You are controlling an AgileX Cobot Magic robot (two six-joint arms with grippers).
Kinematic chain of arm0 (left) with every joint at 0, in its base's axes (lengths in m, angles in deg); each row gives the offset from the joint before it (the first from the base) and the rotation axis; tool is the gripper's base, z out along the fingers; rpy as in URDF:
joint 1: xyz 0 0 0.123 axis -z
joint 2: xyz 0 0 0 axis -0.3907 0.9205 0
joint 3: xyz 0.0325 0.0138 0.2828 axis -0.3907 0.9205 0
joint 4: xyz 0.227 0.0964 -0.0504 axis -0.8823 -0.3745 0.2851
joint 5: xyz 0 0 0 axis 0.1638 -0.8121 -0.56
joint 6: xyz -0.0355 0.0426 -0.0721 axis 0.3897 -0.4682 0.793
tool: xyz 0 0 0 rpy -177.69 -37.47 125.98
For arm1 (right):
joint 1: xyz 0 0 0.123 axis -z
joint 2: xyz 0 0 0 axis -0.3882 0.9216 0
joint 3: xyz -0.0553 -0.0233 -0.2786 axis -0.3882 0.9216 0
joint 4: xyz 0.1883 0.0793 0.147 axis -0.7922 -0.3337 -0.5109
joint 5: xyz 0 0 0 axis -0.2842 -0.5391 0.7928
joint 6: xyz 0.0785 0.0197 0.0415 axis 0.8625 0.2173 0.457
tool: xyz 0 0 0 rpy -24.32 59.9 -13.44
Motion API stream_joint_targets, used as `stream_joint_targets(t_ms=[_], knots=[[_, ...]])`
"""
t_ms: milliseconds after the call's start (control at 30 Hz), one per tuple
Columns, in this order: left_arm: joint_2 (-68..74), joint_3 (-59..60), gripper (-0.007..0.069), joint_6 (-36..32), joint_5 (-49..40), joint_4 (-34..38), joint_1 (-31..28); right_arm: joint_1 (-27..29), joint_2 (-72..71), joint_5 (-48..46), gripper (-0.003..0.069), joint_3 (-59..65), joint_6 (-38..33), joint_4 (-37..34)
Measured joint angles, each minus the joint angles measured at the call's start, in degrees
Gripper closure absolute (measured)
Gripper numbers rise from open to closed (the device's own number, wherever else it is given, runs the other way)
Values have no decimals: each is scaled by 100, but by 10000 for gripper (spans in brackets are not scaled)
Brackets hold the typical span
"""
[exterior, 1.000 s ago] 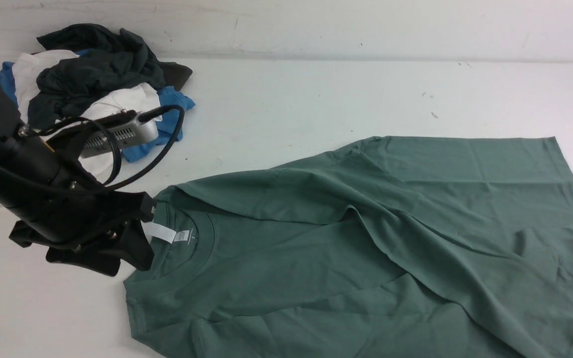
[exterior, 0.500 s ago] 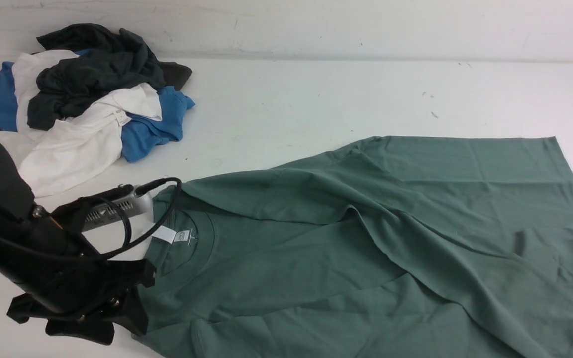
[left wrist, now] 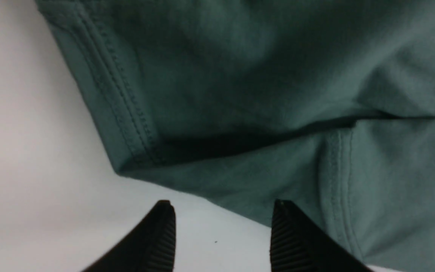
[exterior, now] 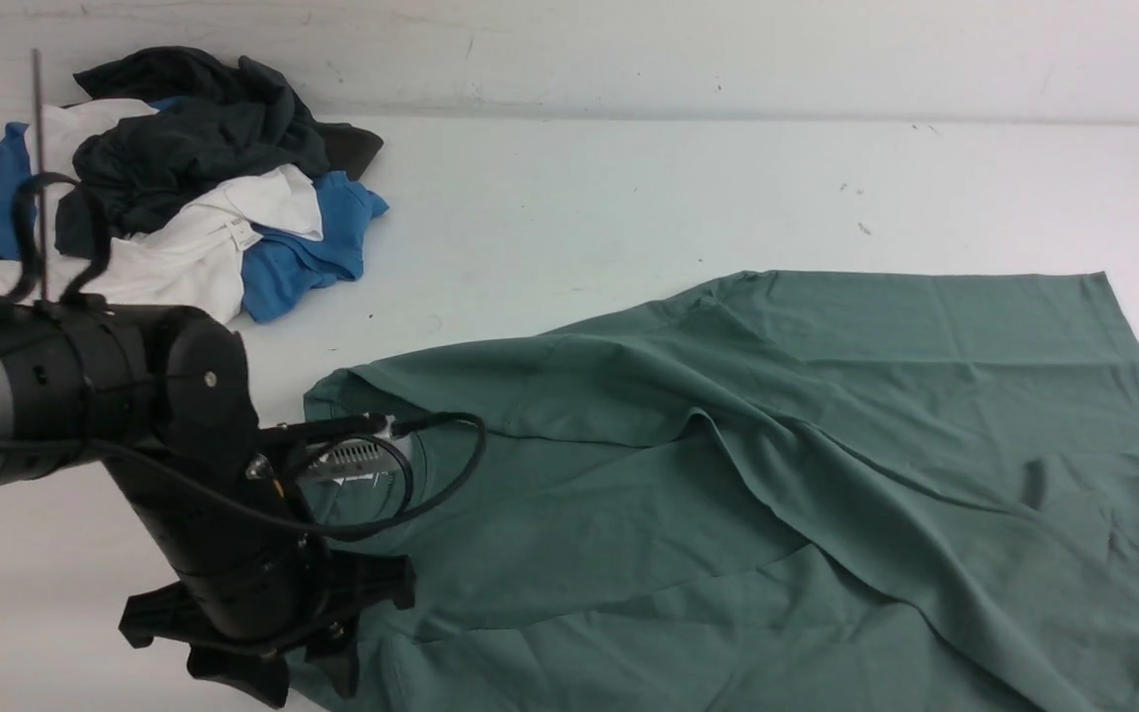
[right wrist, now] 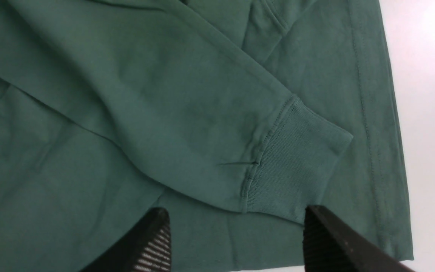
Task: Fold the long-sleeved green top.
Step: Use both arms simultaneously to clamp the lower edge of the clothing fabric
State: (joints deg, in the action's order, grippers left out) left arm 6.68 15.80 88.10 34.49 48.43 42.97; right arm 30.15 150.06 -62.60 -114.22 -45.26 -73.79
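Top (exterior: 728, 445) spread flat on counter (exterior: 629, 198). Your left gripper (left wrist: 223, 206): jaws apart, empty, at top's edge, one fingertip over cloth. Your right gripper (right wrist: 235, 210): jaws wide apart, empty, straddling top's cuff (right wrist: 296, 158).

Even bright light, soft shadows; left wrist view blurred close up.

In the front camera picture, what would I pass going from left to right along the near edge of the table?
white table → left gripper → green long-sleeved top, which runs on to the picture's right edge.
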Motion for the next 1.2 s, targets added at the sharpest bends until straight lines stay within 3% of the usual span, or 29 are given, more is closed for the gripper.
stream_joint_targets(t_ms=[633,933,1000,1200], knots=[[545,-249,300,263,-183,-398,112,-6,0,0,221,0,-493,-572],[584,-282,318,305,-205,-353,112,-475,0,0,221,0,-567,-472],[589,-282,358,305,-179,-322,112,-598,0,0,221,0,-567,-441],[589,-282,569,236,-98,-159,112,-909,-12,31,221,759,-304,-89]])
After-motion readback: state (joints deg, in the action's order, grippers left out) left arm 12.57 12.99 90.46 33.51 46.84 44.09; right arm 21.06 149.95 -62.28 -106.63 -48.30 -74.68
